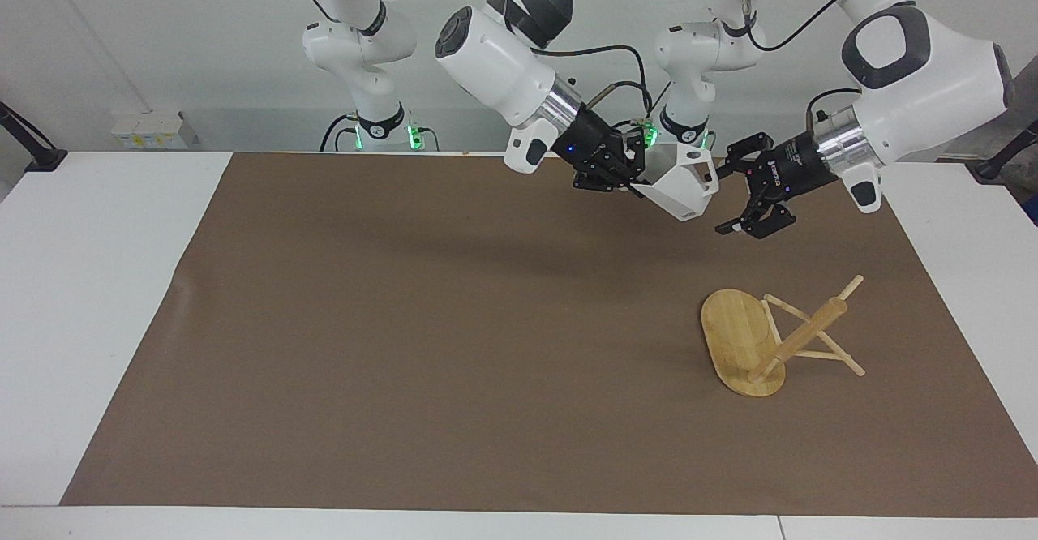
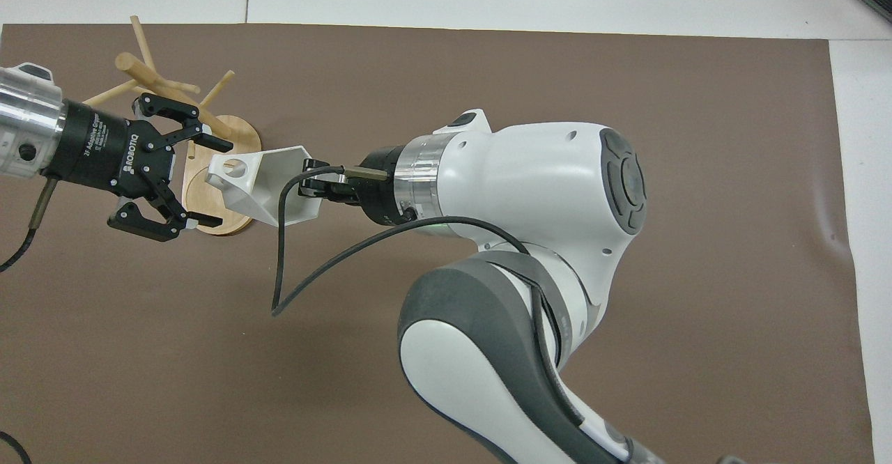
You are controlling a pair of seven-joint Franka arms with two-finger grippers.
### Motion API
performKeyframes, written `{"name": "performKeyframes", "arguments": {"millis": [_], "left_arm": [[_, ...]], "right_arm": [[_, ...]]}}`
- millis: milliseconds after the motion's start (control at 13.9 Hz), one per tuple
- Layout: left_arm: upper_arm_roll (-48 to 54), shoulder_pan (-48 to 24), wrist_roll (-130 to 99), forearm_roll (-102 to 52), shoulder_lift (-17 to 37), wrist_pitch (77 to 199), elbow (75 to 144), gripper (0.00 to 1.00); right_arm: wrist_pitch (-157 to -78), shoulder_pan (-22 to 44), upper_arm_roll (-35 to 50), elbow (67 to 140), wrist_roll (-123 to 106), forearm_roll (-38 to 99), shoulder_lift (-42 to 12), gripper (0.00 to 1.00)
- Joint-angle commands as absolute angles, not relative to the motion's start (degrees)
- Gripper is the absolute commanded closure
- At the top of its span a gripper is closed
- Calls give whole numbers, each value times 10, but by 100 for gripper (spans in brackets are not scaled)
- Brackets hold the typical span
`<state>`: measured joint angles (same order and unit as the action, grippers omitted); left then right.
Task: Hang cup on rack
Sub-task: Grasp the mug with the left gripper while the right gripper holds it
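The white faceted cup hangs in the air well inside the mat's edges, handle pointing toward the left arm. My right gripper is shut on its rim. My left gripper is open right beside the cup, its fingertips spread above and below the handle end; I cannot tell if they touch it. The bamboo rack stands upright on the mat toward the left arm's end, base flat, post upright, pegs in the air.
A brown mat covers most of the white table. A black cable loops down from the right wrist.
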<state>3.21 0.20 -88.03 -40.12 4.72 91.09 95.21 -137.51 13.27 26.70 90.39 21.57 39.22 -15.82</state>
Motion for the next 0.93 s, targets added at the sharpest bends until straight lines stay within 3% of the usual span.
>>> {"name": "performKeyframes", "arguments": {"millis": [0, 863], "left_arm": [[31, -4, -886, -419, 28, 911, 975, 0], [32, -20, -882, -450, 4, 929, 1005, 0]], "right_arm": [[-1378, 128, 273, 889, 208, 409, -170, 100], [-1378, 127, 273, 888, 208, 409, -170, 100]]}}
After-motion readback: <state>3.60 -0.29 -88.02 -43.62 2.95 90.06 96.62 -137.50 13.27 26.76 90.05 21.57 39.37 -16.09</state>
